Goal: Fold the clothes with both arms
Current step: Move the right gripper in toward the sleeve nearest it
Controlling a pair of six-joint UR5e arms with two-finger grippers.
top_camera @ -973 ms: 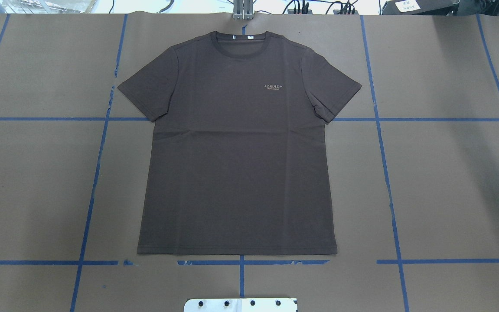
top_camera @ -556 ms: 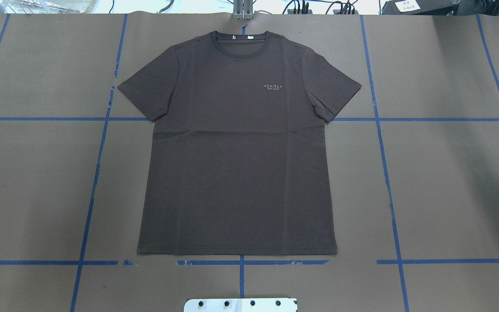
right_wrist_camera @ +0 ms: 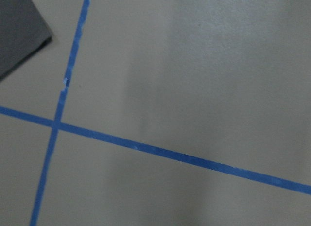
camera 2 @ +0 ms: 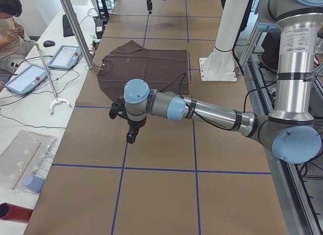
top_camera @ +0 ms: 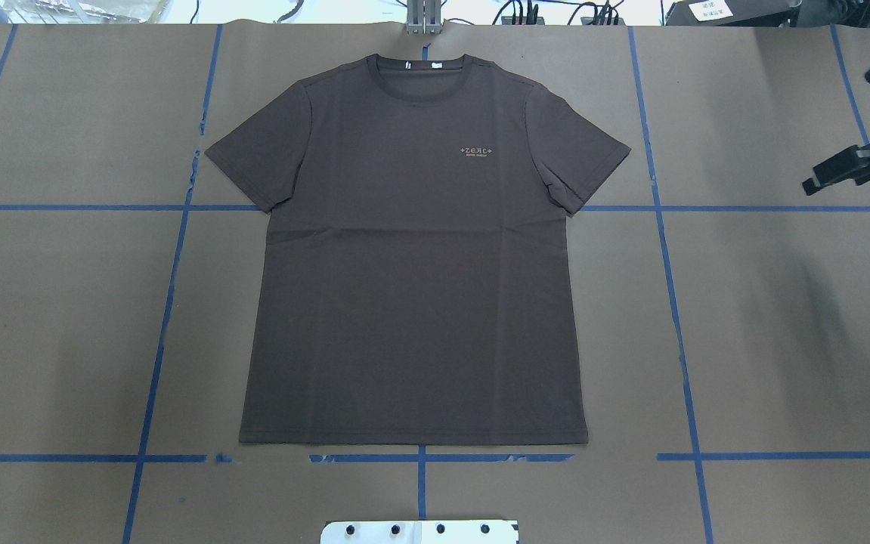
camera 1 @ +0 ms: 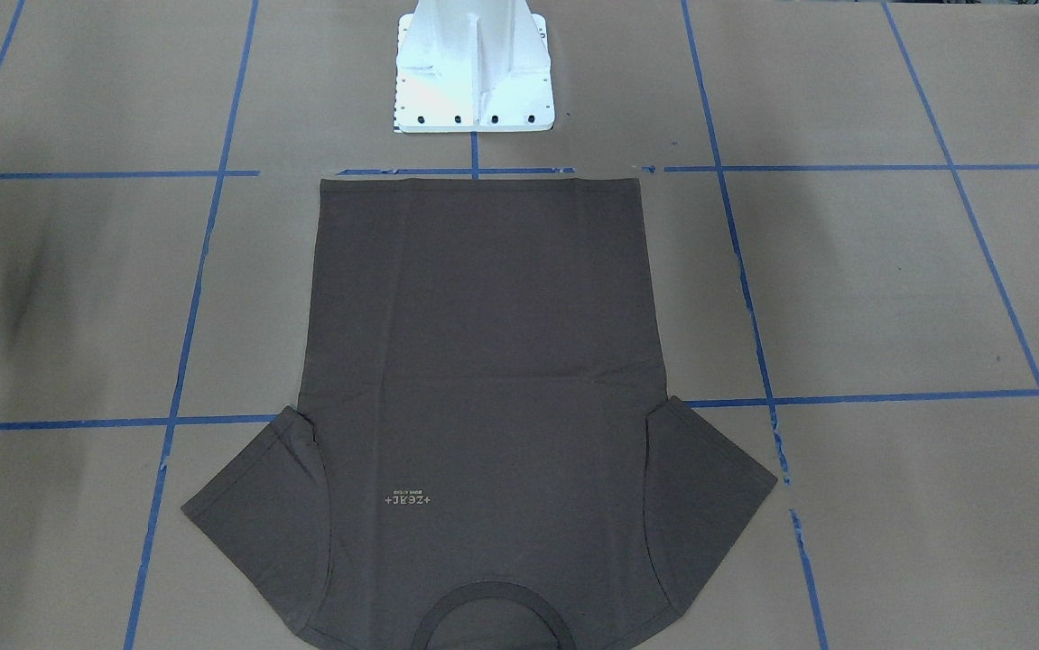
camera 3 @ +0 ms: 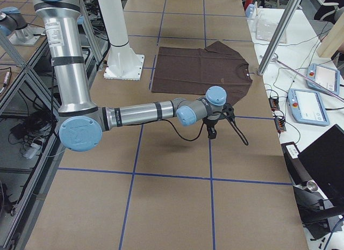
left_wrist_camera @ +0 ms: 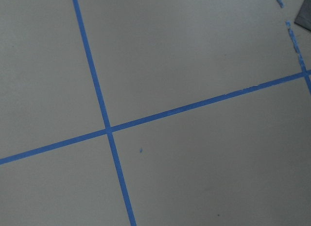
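The dark brown-grey T-shirt (top_camera: 412,264) lies flat and spread out in the middle of the table, collar at the far side, hem toward the base; I also see the shirt (camera 1: 483,388) from the front. My right gripper (top_camera: 820,180) hangs over bare paper at the right edge, well off the right sleeve, and I cannot tell how its jaws stand. The left gripper (camera 2: 130,139) shows only in the exterior left view, pointing down above bare paper short of the shirt; whether it is open or shut I cannot tell. Each wrist view catches only a corner of the shirt (right_wrist_camera: 19,26).
Brown paper with a blue tape grid (top_camera: 676,317) covers the table. The white bolted pedestal (camera 1: 474,72) stands just behind the hem. A metal pole (camera 2: 75,28) rises at the far edge near the collar. A person sits at a side table with tablets (camera 2: 30,78).
The right gripper has come into the overhead view from the right edge, moving toward the shirt. The shirt has not moved.
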